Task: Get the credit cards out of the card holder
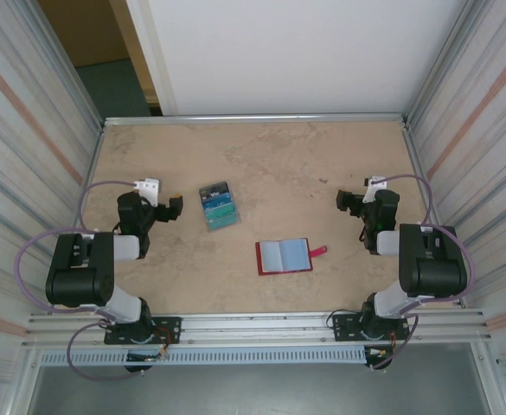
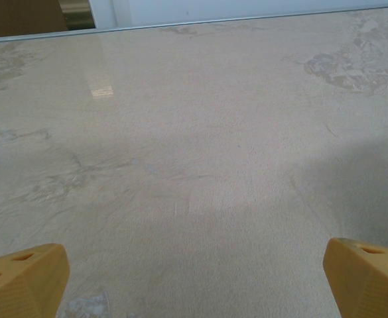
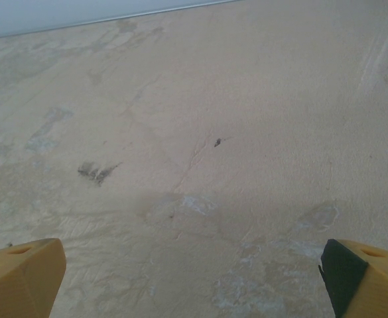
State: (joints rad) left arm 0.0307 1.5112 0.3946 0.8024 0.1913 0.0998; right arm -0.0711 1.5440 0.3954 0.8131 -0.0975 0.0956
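Holder [image 1: 284, 257] lies open and flat on the table [image 1: 322, 156], long axis left-right, red tab [image 1: 319, 252] toward the right claw [image 1: 349, 201]. Cards [image 1: 218, 206] sit up-left of the holder, apart. Left claw [image 1: 173, 209] is just left of them. Both claws spread, empty.

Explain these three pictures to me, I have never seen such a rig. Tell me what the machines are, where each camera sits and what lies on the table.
Two robot arms are bolted at the near edge of a table. The wide picture looks down from above and behind them. The other two come from a camera on each wrist, so the yellow fingers at the bottom corners are that arm's own. The left end effector and the right end effector are both open and hold nothing. On the table lies the card holder, opened flat, dark red with pale panels and a small red tab. Left of it and farther back lies a small stack of what look like cards.
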